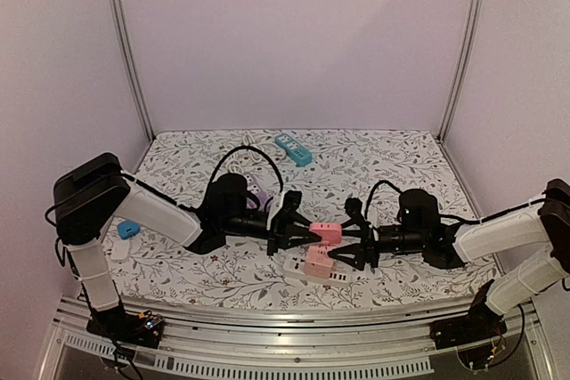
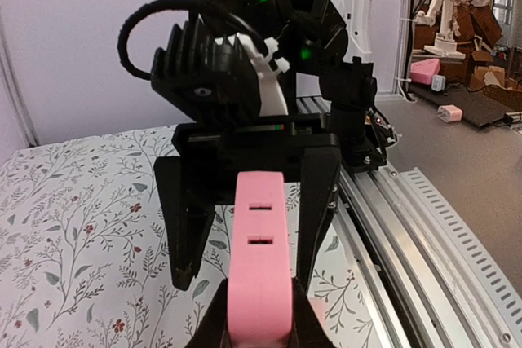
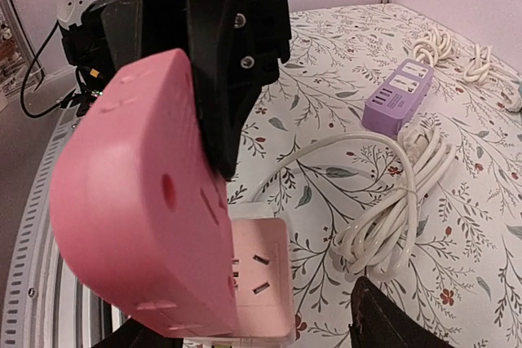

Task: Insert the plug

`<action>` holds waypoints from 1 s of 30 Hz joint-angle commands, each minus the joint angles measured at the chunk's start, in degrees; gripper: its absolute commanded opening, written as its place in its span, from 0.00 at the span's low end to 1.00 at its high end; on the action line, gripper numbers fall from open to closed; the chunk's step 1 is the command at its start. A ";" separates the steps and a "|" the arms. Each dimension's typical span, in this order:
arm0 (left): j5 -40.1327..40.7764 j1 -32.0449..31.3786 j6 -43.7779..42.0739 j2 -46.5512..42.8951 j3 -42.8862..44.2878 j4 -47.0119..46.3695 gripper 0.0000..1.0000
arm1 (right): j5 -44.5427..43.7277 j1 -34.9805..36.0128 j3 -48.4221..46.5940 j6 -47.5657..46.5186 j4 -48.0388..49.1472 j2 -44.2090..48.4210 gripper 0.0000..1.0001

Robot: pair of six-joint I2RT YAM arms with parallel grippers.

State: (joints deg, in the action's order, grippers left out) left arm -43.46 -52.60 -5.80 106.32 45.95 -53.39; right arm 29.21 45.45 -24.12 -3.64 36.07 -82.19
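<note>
pink plug held low over the strip, near the front edge

the left hand is clenched on the pink plug, low over the strip and close to the surface's near edge. open cloth lies behind, up to a teal strip by the back wall. a coiled cable lies just beside the strip. the plug's long axis runs level, left to right, its free end toward the right hand, whose fingers stand released either side of it, apart from it. whether plug and strip touch cannot be told; the plug's underside is hidden.
</note>
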 commanded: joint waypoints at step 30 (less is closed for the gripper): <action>-6.25 1.80 -0.12 0.15 3.48 7.50 0.00 | 6.07 0.41 -5.90 2.91 -8.13 3.75 0.11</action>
State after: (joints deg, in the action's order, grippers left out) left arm -47.86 -50.83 -5.02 106.30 47.75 -44.60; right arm 35.79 45.63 -29.69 -3.75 27.05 -77.23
